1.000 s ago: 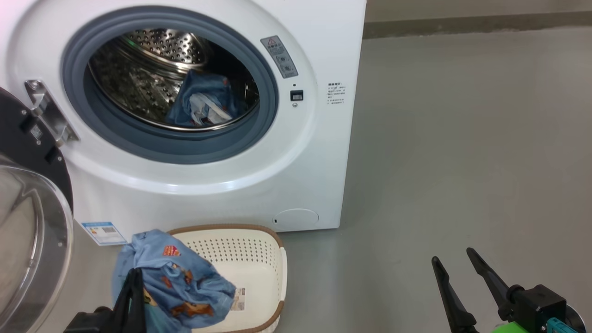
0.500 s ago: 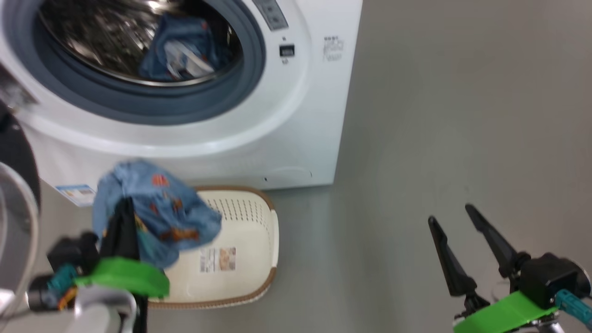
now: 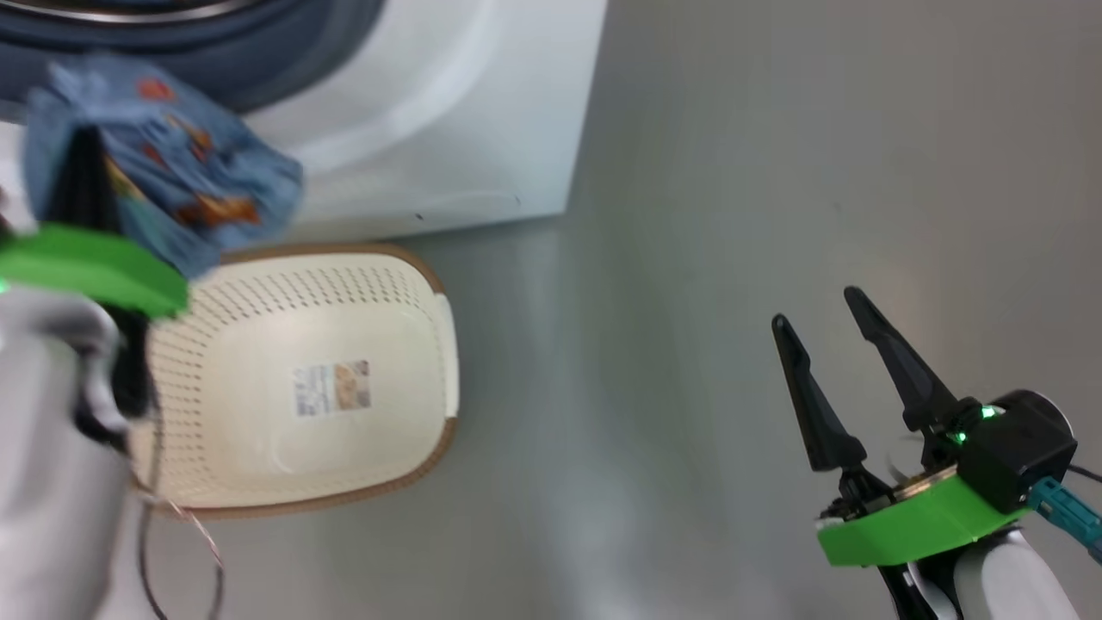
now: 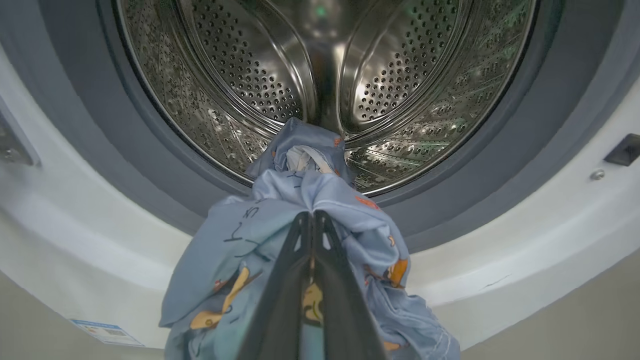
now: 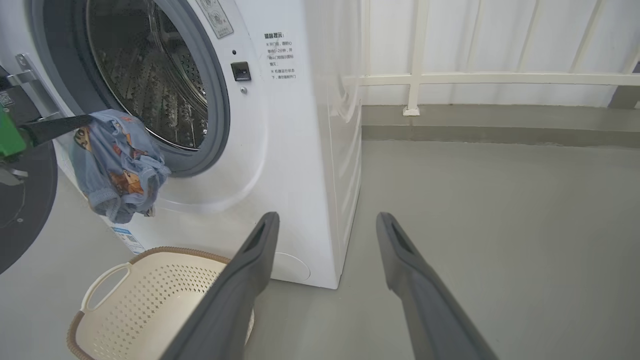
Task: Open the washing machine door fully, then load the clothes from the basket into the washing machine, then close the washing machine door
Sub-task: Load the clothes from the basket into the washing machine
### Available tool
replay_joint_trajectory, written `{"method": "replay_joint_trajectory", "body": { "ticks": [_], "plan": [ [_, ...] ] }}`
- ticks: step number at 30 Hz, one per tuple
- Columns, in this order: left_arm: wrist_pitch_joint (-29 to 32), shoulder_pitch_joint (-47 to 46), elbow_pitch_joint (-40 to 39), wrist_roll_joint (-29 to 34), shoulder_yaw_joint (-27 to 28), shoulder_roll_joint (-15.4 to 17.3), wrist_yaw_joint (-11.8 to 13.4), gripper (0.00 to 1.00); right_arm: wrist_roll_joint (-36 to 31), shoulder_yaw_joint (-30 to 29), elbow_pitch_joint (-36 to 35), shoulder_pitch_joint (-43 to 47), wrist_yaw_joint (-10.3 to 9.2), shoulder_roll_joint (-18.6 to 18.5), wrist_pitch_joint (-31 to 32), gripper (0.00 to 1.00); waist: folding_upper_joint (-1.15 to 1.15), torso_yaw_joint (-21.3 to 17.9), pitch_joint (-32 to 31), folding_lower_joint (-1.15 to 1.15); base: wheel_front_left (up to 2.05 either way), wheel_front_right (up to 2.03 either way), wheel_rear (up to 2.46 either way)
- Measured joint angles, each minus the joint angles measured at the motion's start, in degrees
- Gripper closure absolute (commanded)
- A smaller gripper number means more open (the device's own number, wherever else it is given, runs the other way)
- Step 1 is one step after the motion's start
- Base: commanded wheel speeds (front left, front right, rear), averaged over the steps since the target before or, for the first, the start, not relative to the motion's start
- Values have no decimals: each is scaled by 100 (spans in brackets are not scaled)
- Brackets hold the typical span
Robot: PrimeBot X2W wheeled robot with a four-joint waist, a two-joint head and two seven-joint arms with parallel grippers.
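Observation:
My left gripper [image 4: 312,216] is shut on a light blue bear-print garment of the clothes [image 4: 350,215], held just before the lower lip of the washing machine [image 5: 280,150] opening. A second garment [image 4: 305,145] lies inside the steel drum [image 4: 400,75]. In the head view the held garment [image 3: 181,164] hangs above the cream basket [image 3: 301,379], whose inside shows just a label. The black washing machine door [image 5: 22,200] stands swung open at the left. My right gripper [image 3: 816,308] is open over bare floor to the right, holding nothing.
The grey-blue rubber ring [image 4: 550,125] frames the drum. A white railing [image 5: 450,77] and a low kerb run behind the machine. Grey floor [image 3: 732,172] stretches to the right of the machine and basket.
The head camera has tilted down. My left gripper has carried the garment from above the basket to the drum opening. The right gripper stays open but has moved sideways and a little down.

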Motion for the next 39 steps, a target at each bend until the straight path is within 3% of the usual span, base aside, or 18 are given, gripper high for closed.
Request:
{"method": "replay_joint_trajectory", "body": {
  "ticks": [9,18,24,28,35,39],
  "plan": [
    [1003,-1534,862,-232,216,700,-344,100,236,327,523,-491,0,75,-392,0,0,-580,694,0,0,0,0],
    [1745,-2715,1339,-137,289,1423,-378,100,455,682,969,-805,0,153,-621,0,0,-1287,1172,0,0,0,0],
    [1602,-3306,1390,137,296,1757,-318,100,572,761,1092,-896,0,186,-669,0,0,-1572,1344,0,0,0,0],
    [1196,-3785,1455,383,280,1951,-314,100,612,787,1135,-982,0,208,-675,0,0,-1724,1495,0,0,0,0],
    [332,-4331,1655,631,259,1971,-291,100,625,790,1127,-1034,0,249,-676,0,0,-1856,1694,0,0,0,0],
    [322,-4339,2075,615,254,1957,-334,100,667,790,1091,-1134,0,276,-677,0,0,-1881,1761,0,0,0,0]
  ]
}}
